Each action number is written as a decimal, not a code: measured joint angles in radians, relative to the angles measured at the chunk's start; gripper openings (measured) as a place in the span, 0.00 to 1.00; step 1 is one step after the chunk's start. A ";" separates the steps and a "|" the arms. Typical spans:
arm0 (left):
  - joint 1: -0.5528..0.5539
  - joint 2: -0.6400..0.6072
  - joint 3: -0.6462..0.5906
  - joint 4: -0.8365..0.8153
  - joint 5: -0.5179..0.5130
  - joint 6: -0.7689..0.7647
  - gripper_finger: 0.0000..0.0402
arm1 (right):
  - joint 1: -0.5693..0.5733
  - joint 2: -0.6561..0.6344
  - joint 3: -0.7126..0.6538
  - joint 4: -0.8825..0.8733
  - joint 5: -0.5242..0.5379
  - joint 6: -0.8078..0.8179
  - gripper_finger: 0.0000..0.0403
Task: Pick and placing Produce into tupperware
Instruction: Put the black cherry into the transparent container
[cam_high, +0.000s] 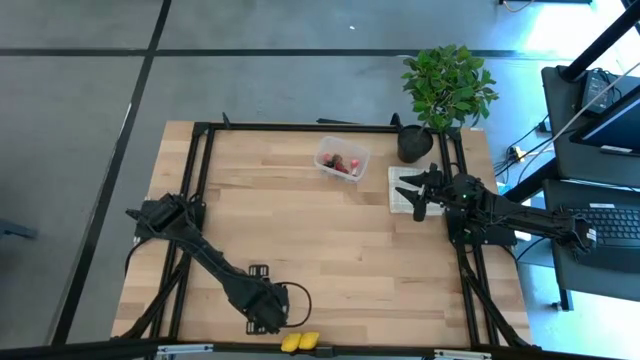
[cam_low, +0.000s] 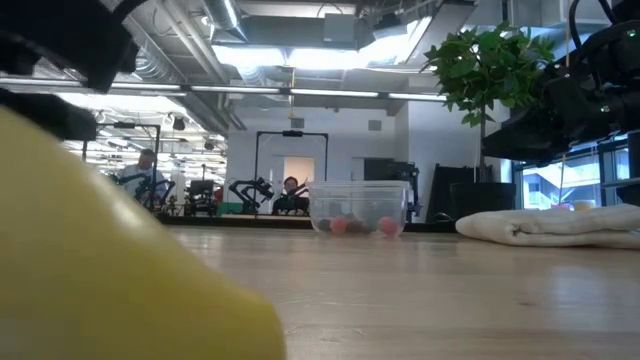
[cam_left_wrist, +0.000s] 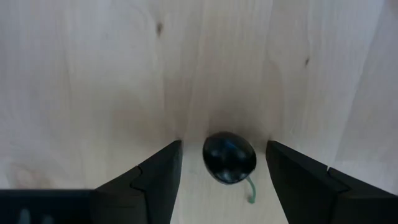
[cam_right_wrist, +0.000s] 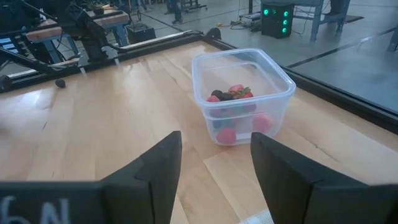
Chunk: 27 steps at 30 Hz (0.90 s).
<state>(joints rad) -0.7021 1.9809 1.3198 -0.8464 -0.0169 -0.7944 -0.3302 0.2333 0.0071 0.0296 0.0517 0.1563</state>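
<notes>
My left gripper points down near the table's near edge, open, its fingers standing on either side of a small dark round fruit with a green stem. The fruit lies on the wood and touches neither finger. Two yellow pieces lie at the near edge just beside that gripper; one fills the low view's left foreground. The clear tupperware stands at the far middle and holds red and dark berries. My right gripper waits open at the right, facing the tupperware.
A beige cloth lies under my right gripper, right of the tupperware. A potted plant in a black pot stands at the far right corner. Another dark berry lies far across the table. Bare wood fills the middle.
</notes>
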 joint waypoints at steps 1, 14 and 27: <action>0.000 0.004 0.001 -0.001 0.007 -0.010 0.56 | 0.000 0.000 0.000 0.000 0.000 0.001 0.48; 0.000 0.007 0.002 -0.006 -0.009 -0.011 0.40 | 0.000 0.000 0.000 0.000 0.000 0.020 0.48; 0.013 0.005 0.001 -0.007 0.005 -0.006 0.26 | 0.000 0.000 0.000 0.000 0.000 0.020 0.48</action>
<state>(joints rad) -0.6887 1.9864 1.3213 -0.8535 -0.0118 -0.8006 -0.3298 0.2333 0.0071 0.0292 0.0517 0.1760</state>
